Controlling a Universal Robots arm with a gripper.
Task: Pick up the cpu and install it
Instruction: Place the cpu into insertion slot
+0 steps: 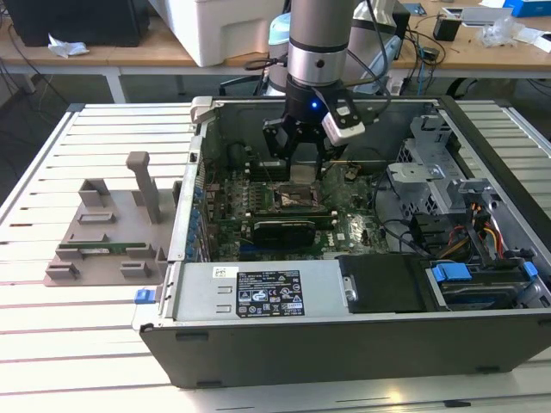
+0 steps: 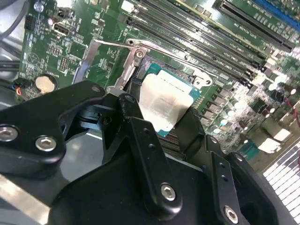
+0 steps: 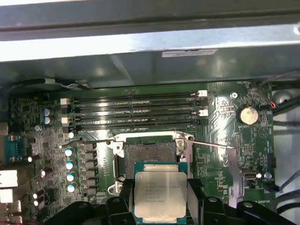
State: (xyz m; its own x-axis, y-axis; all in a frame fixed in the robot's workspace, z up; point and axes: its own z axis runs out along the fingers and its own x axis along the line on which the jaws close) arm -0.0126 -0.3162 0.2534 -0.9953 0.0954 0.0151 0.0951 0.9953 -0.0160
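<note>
The cpu [image 3: 159, 190] hangs above the motherboard [image 3: 220, 126], near the open socket [image 3: 147, 152]. The gripper [image 3: 160, 199] pinches it, and its fingers hide two opposite edges. The metal lid faces the first wrist view. The chip is square, with no long axis, and its sides run parallel to the socket.

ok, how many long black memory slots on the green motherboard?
4 slots in the first wrist view, between the grey metal case wall and the open square socket: one nearest the wall, second, third, fourth nearest the socket. More lie beyond the socket, out of sight in that view.
</note>
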